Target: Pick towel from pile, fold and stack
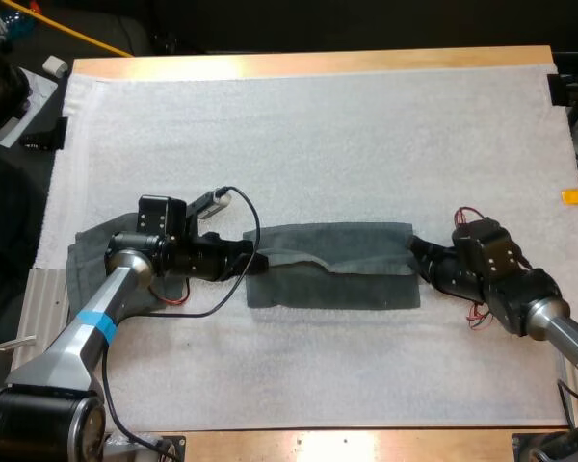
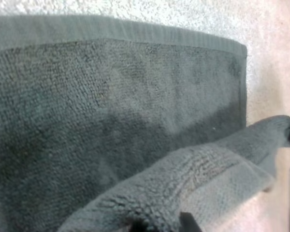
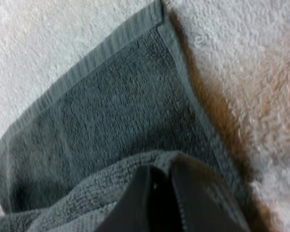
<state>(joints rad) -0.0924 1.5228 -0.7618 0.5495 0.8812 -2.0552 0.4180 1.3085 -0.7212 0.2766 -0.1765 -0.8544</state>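
A dark grey-green towel [image 1: 332,265] lies folded lengthwise across the middle of the white mat. My left gripper [image 1: 251,260] is at its left end, shut on a raised layer of towel [image 2: 203,179]. My right gripper [image 1: 416,253] is at the right end, and its black fingers [image 3: 142,203] press together on a lifted fold of towel [image 3: 111,188]. Under that fold the lower layer [image 3: 121,106] lies flat, its hemmed corner pointing away from the fingers. A second towel [image 1: 89,269] lies partly hidden under my left arm near the mat's left edge.
The white mat [image 1: 318,135] stretches bare behind the towel and in front of it [image 1: 318,375]. Dark clutter [image 1: 10,87] sits off the table's far left corner. The wooden table edge [image 1: 308,64] runs along the back.
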